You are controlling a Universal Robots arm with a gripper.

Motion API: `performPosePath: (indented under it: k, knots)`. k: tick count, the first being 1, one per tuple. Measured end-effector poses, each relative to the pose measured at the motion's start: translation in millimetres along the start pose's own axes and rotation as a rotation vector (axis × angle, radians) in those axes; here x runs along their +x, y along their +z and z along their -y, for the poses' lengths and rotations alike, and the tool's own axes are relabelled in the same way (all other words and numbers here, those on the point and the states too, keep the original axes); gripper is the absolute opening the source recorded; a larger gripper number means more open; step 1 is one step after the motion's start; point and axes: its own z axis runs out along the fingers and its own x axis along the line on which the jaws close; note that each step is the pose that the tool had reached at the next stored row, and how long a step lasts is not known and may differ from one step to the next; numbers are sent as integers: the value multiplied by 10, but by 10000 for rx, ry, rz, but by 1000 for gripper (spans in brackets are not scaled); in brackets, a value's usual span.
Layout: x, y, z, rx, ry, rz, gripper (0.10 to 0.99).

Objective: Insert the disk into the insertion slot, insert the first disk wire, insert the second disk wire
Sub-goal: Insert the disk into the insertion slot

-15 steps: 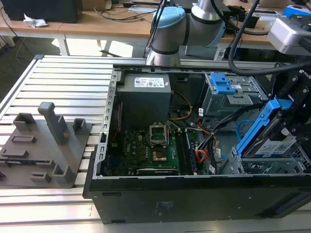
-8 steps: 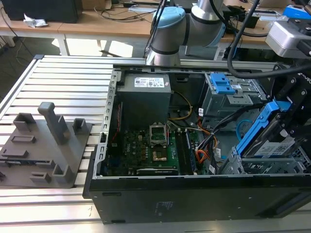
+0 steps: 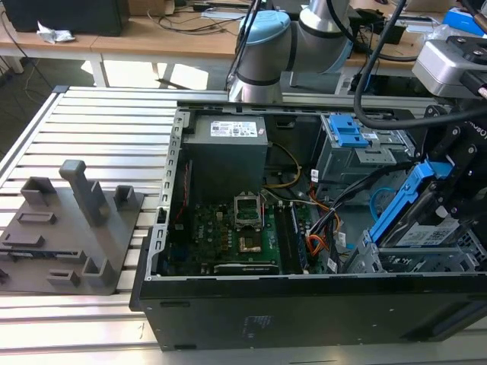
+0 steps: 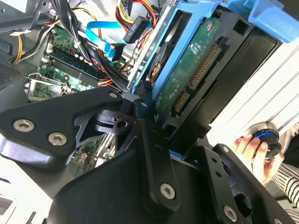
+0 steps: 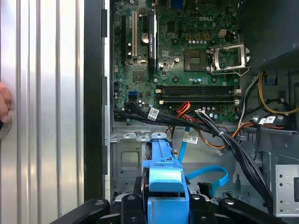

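**One drive clamped, tilted at the cage**

Exterior view: at four o'clock the disk (image 3: 417, 228), silver with a white label in a blue caddy, tilts over the insertion slot (image 3: 396, 260); its lower end is hard to make out. Second wrist view: the gripper (image 4: 154, 112) has its fingers clamped on the disk's edges, green circuit board exposed. First wrist view: the caddy is edge-on and cut off, with the second disk wire (image 5: 211, 174) looped beside it.

Your arm (image 3: 319, 21) is made of silver-grey tubes, with rounded light-blue caps (image 3: 262, 34) over the joints. Thick black cables (image 3: 358, 103) hang in loops alongside it, near a pale grey box (image 3: 449, 65) mounted at the wrist. Your end effector (image 4: 140, 105) is matte black throughout. It is built of flat, angular linkage plates (image 4: 60, 121) with rounded corners, pinned by round silver screws (image 4: 57, 138).
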Motion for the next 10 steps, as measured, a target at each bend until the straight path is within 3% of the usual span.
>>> performPosePath:
  k: [9, 10]
  knots:
    - [0, 1, 0, 0, 1, -1, 373]
    - [0, 2, 0, 0, 1, 1, 435]
